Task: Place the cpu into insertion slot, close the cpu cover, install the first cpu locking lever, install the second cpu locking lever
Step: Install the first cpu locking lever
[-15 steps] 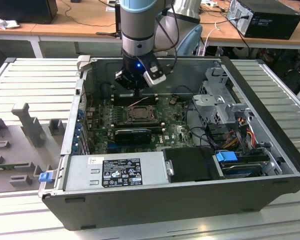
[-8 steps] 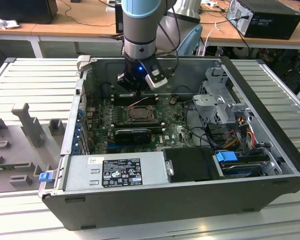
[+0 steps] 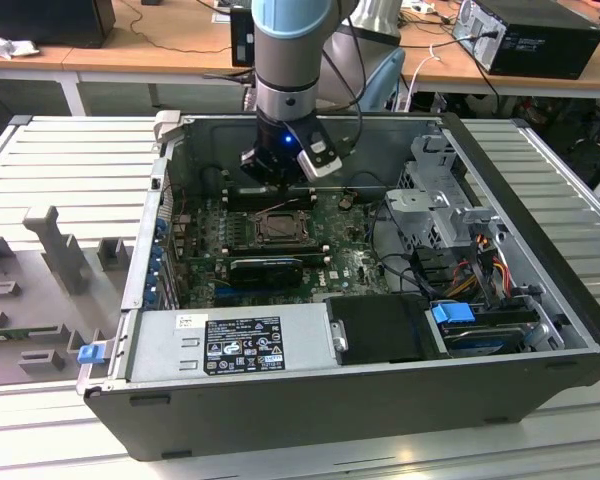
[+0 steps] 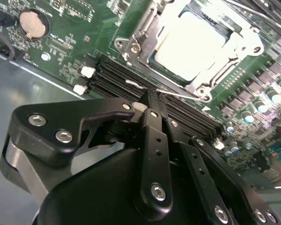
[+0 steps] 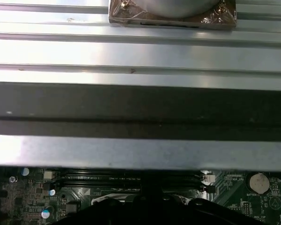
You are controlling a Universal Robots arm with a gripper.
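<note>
Inside the open computer case, the insertion slot (image 3: 279,228) sits in the middle of the green board. In the second wrist view the cpu (image 4: 192,40) lies in the slot, its pale face glaring. The silver cpu cover (image 4: 132,46) lies down flat around it. A thin wire locking lever (image 4: 178,93) runs along the socket edge nearest the long black memory slots (image 4: 112,77). My gripper (image 4: 151,99) is shut, its black fingertips (image 4: 154,110) right at that lever wire. From outside, the gripper (image 3: 280,172) hangs just behind the socket.
A black module lies in front of the socket. Drive cage (image 3: 440,200) and cables fill the exterior view's right. The power supply (image 3: 235,340) sits at the front. A coin battery (image 4: 32,22) is on the board. The case wall (image 5: 140,101) is close.
</note>
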